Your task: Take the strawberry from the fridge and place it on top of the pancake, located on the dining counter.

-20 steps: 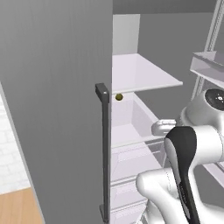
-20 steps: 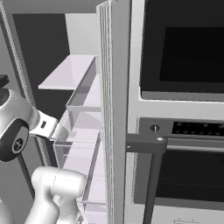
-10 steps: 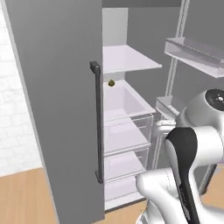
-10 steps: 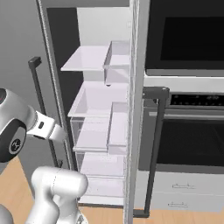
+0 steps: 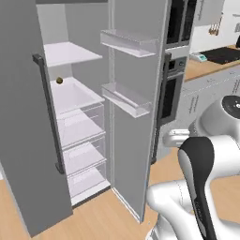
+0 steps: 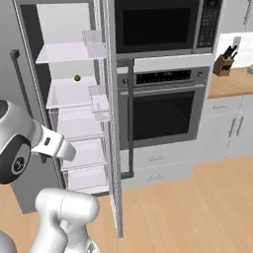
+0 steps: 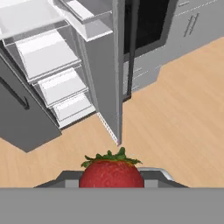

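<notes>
Both fingers of the gripper (image 7: 112, 183) clamp the strawberry (image 7: 111, 172), fridge (image 7: 100, 65) door open beyond

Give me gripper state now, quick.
Gripper: shut on the strawberry, held between the fingers, out in front of the open fridge.

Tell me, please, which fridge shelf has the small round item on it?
The second white shelf from the top of the fridge, above the drawers; the small olive-brown ball sits near its back left.

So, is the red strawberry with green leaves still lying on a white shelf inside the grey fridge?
No, the red strawberry sits between the gripper fingers, outside the grey fridge, above the wooden floor.
</notes>
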Robot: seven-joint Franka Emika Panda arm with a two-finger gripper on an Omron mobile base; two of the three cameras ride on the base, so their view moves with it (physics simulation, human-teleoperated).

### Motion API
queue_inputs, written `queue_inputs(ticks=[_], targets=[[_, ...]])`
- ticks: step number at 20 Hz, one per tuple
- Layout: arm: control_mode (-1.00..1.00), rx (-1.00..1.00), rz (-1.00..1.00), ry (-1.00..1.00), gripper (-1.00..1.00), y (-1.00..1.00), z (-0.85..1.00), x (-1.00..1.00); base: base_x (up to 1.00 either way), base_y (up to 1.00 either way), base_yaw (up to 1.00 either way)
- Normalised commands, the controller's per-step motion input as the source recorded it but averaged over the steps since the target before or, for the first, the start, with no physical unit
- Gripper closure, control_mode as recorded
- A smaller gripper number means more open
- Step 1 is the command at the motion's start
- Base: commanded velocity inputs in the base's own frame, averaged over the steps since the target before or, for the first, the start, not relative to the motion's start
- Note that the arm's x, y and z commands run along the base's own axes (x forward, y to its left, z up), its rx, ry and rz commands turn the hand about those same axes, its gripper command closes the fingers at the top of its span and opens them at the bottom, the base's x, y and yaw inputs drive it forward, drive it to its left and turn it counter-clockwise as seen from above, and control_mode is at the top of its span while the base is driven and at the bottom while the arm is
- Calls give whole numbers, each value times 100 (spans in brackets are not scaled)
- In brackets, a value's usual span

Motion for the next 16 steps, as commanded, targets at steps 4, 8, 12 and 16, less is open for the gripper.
queue_inputs(ticks=[4, 8, 12, 16], targets=[[100, 0, 0, 0, 100, 0, 0, 0, -67, -44, -64], [100, 0, 0, 0, 100, 0, 0, 0, -1, -88, -70], [100, 0, 0, 0, 100, 0, 0, 0, 0, -100, -64], [100, 0, 0, 0, 100, 0, 0, 0, 0, -100, -62]])
